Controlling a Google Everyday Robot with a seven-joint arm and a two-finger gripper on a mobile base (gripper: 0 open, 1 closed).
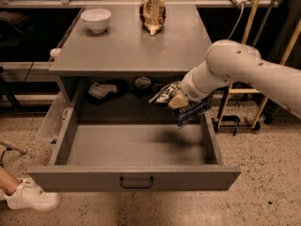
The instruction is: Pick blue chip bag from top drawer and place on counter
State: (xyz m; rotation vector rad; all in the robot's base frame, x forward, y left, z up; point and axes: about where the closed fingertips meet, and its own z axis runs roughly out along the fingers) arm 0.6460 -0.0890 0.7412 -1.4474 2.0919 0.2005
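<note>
The blue chip bag (pixel 182 108) is crinkled navy foil with white lettering and hangs in the air over the right back part of the open top drawer (pixel 134 147). My gripper (pixel 175 100) is shut on the bag, at the end of the white arm that reaches in from the right. The bag is well clear of the drawer floor, just below the front edge of the counter (pixel 129 41). The drawer is pulled fully out and its floor is bare, with a shadow under the bag.
A white bowl (pixel 96 19) stands at the counter's back left and a brown-and-cream upright bag (pixel 153 13) at the back middle. Small items lie in the shelf behind the drawer (pixel 117 87). A person's white shoe (pixel 29 197) is at the lower left.
</note>
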